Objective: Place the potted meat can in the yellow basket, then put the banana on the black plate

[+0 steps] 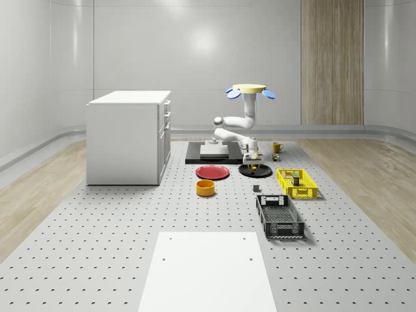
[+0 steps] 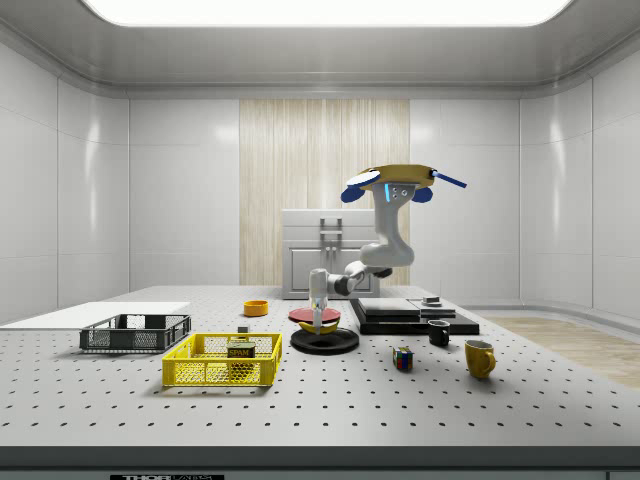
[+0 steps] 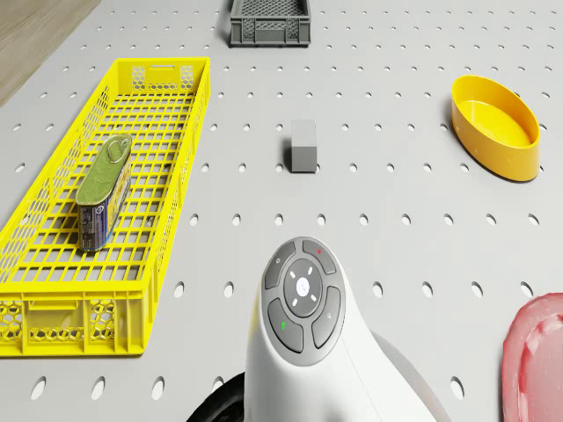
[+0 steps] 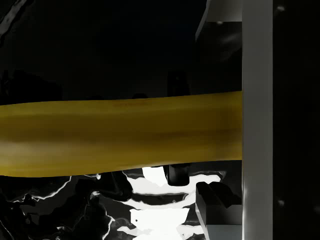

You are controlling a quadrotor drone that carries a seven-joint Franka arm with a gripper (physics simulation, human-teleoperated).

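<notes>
The hand (image 2: 318, 322) grips the banana (image 4: 120, 136) just above the black plate (image 2: 325, 342), with the drone (image 2: 392, 178) hovering behind, over the dark platform. The potted meat can (image 3: 104, 190) already lies in the yellow basket (image 3: 167, 176), so this looks like the second step: lower, release, lift away. One can, one banana, one yellow basket, one black plate; also one grey basket (image 1: 280, 216).

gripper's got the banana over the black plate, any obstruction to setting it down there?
Probably not. The gripper holds the banana just above the black plate, whose surface looks bare beneath it. The drone hovers above and behind; the red plate sits apart.
</notes>
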